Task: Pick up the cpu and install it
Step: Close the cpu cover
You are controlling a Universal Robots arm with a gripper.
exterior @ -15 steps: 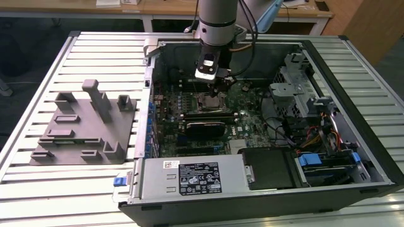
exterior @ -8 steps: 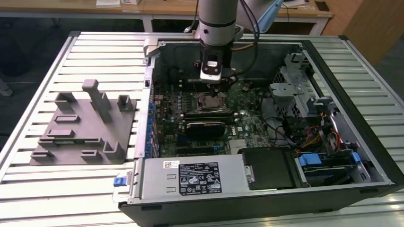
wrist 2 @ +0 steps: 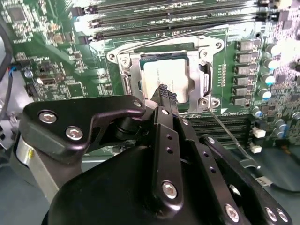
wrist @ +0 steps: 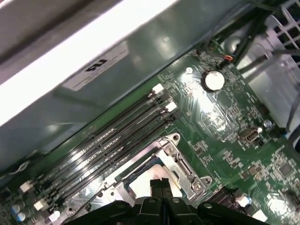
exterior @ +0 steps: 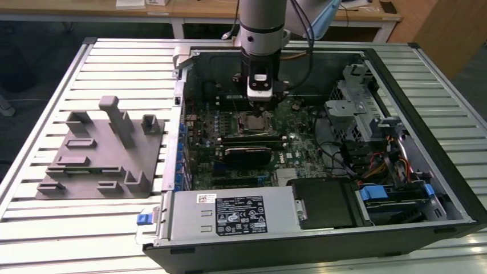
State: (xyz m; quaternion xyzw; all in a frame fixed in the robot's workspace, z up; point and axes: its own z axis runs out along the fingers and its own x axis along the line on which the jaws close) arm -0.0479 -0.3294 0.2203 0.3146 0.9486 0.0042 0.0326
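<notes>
The cpu [wrist 2: 177, 77] is a flat silver-grey square lying in the metal-framed socket [wrist 2: 206, 75] on the green motherboard. The first wrist view shows a pale part of the cpu [wrist: 140, 188] just behind my fingertips. My gripper [wrist 2: 164, 91] is shut, its two black fingers pressed together with nothing between them, and their tips sit right at the cpu's near edge. Whether they touch it I cannot tell. From the exterior view my gripper [exterior: 259, 98] hangs straight down inside the open computer case, just over the socket [exterior: 255, 121].
Memory slots [wrist 2: 178, 14] run beside the socket, and a thin metal lever [wrist 2: 225, 126] sticks out from it. The case walls [exterior: 179, 114] surround the board. A power supply [exterior: 228, 214], drive cage [exterior: 357, 111] and cables [exterior: 380, 165] fill the case. A grey fixture [exterior: 102, 151] stands on the slatted table.
</notes>
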